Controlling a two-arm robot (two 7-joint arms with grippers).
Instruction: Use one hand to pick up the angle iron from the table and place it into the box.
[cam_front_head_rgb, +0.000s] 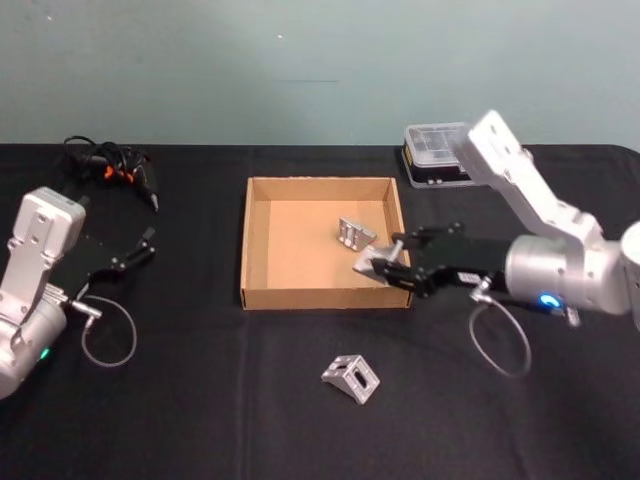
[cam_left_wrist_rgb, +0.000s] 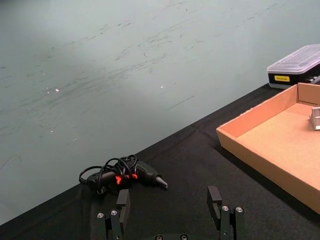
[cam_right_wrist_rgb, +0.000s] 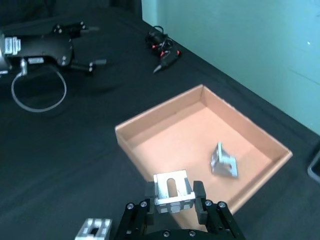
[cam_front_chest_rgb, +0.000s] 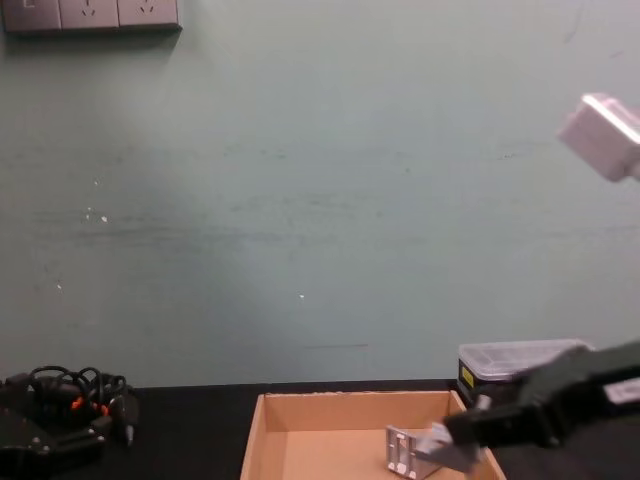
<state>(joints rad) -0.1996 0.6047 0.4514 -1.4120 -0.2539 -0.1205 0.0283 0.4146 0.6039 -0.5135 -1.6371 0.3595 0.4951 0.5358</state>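
Observation:
My right gripper (cam_front_head_rgb: 390, 260) is shut on a silver angle iron (cam_front_head_rgb: 370, 265), holding it just above the near right corner of the tan cardboard box (cam_front_head_rgb: 320, 296). In the right wrist view that angle iron (cam_right_wrist_rgb: 172, 192) sits between the fingers, over the box's (cam_right_wrist_rgb: 135, 142) near wall. A second angle iron (cam_front_head_rgb: 355, 234) lies on the box floor. A third angle iron (cam_front_head_rgb: 351, 378) rests on the black table (cam_front_head_rgb: 200, 420) in front of the box. My left gripper (cam_front_head_rgb: 140, 247) is parked open at the far left.
A clear-lidded black organiser case (cam_front_head_rgb: 437, 153) stands behind the box on the right. A black tool with coiled cable (cam_front_head_rgb: 112, 165) lies at the back left. Cable loops hang from both wrists. Bare tabletop lies along the front.

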